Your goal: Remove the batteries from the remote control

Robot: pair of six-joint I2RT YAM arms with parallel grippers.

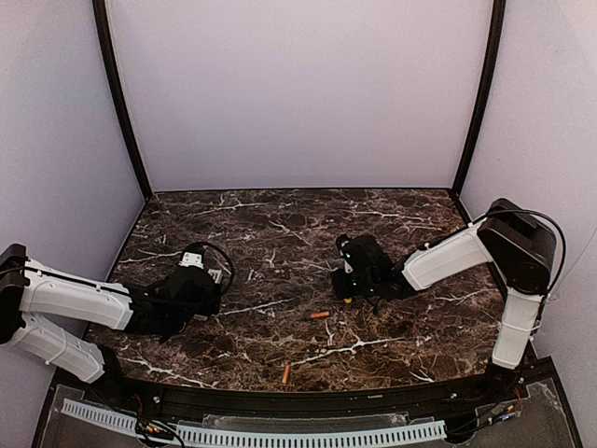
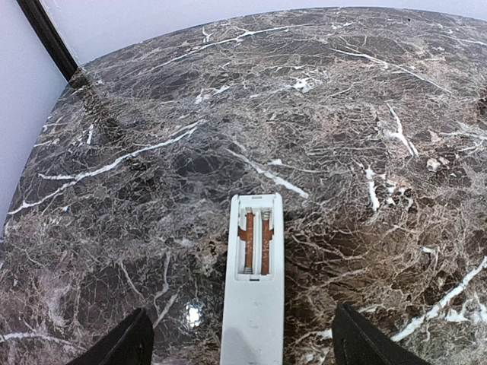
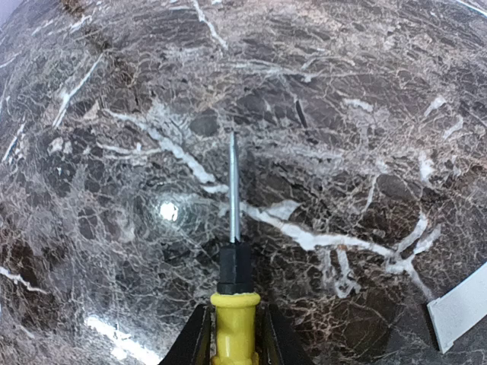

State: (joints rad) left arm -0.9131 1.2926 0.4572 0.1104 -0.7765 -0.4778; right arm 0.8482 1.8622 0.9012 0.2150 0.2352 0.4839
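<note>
Left hand (image 2: 240,308): released, its fingers (image 2: 125,342) spread wide at the bottom of the left wrist view, either side of the remote control and clear of it.
Remote control (image 2: 253,319): back-up on the table (image 1: 280,224), bottom centre of that view.
Battery bay (image 2: 256,239): uncovered. Two orange-copper strips lie side by side inside; whether they are batteries cannot be told.
Batteries (image 1: 319,315): loose on the table, one at the centre of the top view, the other battery (image 1: 286,374) lower, apart from it.
Right hand (image 3: 234,313): clenched on the yellow handle of the screwdriver (image 3: 235,266).
Flat white piece (image 3: 460,308): lower right corner of the right wrist view.
</note>
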